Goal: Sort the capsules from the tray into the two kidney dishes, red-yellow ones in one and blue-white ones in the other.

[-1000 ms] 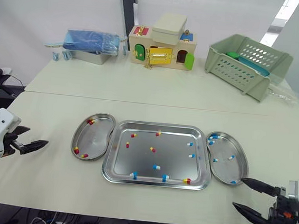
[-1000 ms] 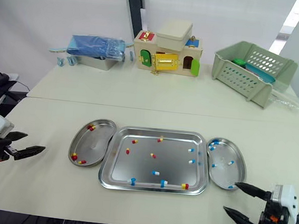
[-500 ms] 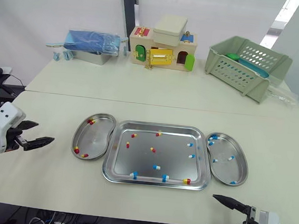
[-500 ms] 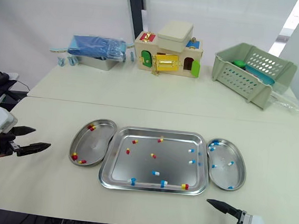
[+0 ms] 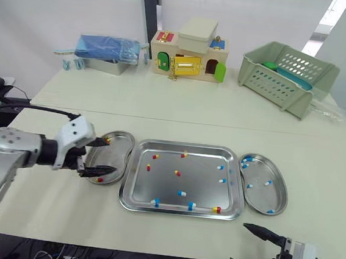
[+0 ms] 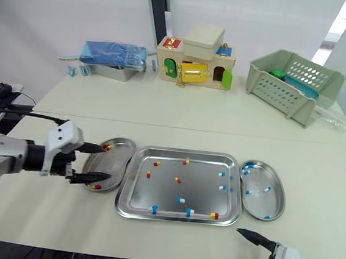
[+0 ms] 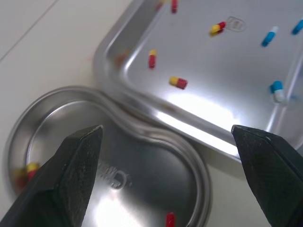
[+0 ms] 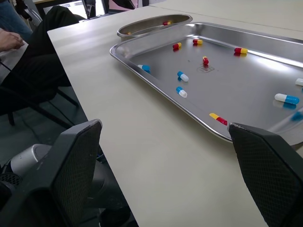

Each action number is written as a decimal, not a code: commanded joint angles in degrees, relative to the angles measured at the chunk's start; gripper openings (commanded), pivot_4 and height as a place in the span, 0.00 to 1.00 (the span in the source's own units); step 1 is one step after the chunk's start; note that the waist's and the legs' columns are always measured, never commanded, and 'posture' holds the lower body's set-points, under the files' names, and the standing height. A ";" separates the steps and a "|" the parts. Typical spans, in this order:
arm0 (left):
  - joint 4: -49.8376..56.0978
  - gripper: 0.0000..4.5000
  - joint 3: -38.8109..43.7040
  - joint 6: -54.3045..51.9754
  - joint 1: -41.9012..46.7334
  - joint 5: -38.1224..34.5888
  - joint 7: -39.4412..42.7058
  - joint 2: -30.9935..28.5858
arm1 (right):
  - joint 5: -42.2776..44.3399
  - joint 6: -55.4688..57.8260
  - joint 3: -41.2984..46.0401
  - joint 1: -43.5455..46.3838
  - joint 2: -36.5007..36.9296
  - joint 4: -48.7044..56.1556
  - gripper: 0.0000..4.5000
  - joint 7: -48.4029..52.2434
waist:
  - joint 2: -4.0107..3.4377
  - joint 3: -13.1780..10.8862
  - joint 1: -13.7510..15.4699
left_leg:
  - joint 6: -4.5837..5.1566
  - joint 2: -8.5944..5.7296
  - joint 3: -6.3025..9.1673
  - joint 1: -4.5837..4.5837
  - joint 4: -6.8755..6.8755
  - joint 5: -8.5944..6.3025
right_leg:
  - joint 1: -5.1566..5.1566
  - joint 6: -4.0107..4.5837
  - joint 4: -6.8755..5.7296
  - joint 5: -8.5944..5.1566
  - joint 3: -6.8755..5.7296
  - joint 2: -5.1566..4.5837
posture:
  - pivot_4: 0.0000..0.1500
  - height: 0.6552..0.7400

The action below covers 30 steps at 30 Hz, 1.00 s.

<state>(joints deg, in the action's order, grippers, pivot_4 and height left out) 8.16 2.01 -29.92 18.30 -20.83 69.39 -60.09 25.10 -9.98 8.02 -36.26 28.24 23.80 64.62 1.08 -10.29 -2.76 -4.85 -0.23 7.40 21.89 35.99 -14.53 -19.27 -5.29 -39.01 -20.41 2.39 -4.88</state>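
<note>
Because the left gripper (image 5: 112,155) hangs over the left dish (image 5: 122,149) with its two fingers spread wide and nothing between them, the tray (image 5: 198,184) lies just off its jaws toward 3 o'clock. That makes this arm the nearer one for the red-yellow work. The closest red-yellow capsule (image 5: 148,167) rests on the tray floor near the 9 o'clock wall, with a second capsule (image 5: 154,156) of the same colours just beyond it toward 1 o'clock. The closest one's long axis seems to run roughly 12 to 6, though which end is red is too small to tell. I judge the coming move to be a short reach toward 3 o'clock across the rims, which sit just beside each other, with the fingers closing on the capsule's short side from 9 and 3. The left dish holds a few red-yellow capsules already, and the right dish (image 5: 258,199) holds several blue-white ones. The right gripper (image 5: 239,242), jaws likewise spread and empty, sits well apart at 5 o'clock, near the table (image 5: 181,106) edge.
</note>
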 commanded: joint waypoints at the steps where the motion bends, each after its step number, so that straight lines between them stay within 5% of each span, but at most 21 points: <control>1: 1.34 1.00 -5.13 -0.51 5.44 1.21 2.69 0.76 | -0.45 -0.12 -0.67 -0.32 0.95 1.43 1.00 -1.32 | 0.00 0.00 -0.02 | 0.00 0.00 0.00 0.00 0.00 0.00 | -0.01 0.00 0.00 0.00 0.00 0.00 | 1.00 1.00; 5: -1.83 0.88 -10.70 1.49 11.38 3.79 5.84 2.45 | -1.04 -0.14 -1.89 -0.48 1.16 1.61 1.00 -2.49 | 0.00 0.00 -0.09 | 0.00 -0.01 0.00 0.00 0.00 0.00 | -0.01 0.00 0.00 0.00 0.00 0.01 | 1.00 1.00; 10: -7.30 0.51 -16.98 8.07 15.69 9.86 9.35 4.14 | -1.47 -0.24 -3.10 -1.32 0.94 2.15 1.00 -4.52 | 0.00 0.00 -0.20 | 0.00 -0.01 0.01 0.01 0.02 0.00 | -0.01 0.00 0.00 0.00 0.00 0.01 | 1.00 1.00; 20: -18.29 0.51 -22.48 17.89 21.25 18.68 9.96 10.62 | -2.29 -1.40 -5.31 -3.46 0.81 3.23 1.00 -7.38 | 0.02 0.00 0.07 | 0.00 -0.03 0.08 0.06 0.07 0.00 | 0.00 0.00 0.00 0.00 -0.06 0.01 | 1.00 1.00; 30: -22.45 0.51 -22.35 16.92 22.50 20.84 9.97 14.25 | -2.78 -2.20 -6.48 -3.72 0.96 3.13 1.00 -9.25 | 0.02 0.00 -0.19 | 0.00 -0.03 0.10 0.05 0.08 0.00 | 0.00 0.00 -0.01 0.00 -0.07 0.01 | 1.00 1.00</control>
<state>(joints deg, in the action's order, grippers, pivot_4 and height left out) -14.27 -20.58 -12.74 40.03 -0.56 79.42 -45.85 22.07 -10.95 1.80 -39.38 28.96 25.01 55.80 1.10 -10.30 -2.95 -4.85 -0.27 7.50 21.94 36.07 -14.52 -19.27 -5.29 -39.02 -20.41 2.32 -4.87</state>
